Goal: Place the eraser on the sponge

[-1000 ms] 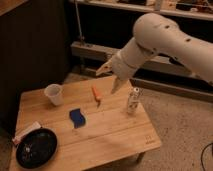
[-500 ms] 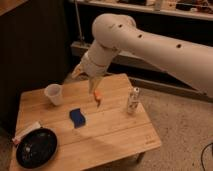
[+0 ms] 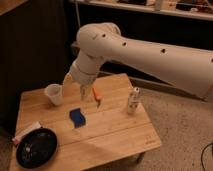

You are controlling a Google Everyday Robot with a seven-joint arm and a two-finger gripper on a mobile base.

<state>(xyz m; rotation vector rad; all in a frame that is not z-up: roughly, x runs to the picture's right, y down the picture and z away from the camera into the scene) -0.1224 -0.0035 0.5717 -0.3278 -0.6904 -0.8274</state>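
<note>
At left edge of table (image 3: 125, 135), eraser (image 3: 27, 131) lies flat just beside plate (image 3: 54, 145), 8 o'clock from sponge (image 3: 77, 117), well apart. Gripper (image 3: 75, 85) hovers 12 o'clock of sponge, between cup (image 3: 53, 94) and carrot (image 3: 96, 95); opening: cannot tell. Eraser likely light, stiff, low-lying: pinch across narrow width, mid-length.

Laboratory or workshop setting: dark metal shelving rack (image 3: 150, 11) at 12 o'clock, speckled hard floor (image 3: 182, 125) at 4 o'clock. The white arm's tool (image 3: 75, 83) hangs over the pale wooden tabletop (image 3: 120, 132).

I see 1 wooden table (image 3: 116, 134) on speckled floor (image 3: 181, 125), dark cabinets (image 3: 35, 42) behind, dim light; the gripper (image 3: 75, 85) hangs over the table's far half.
</note>
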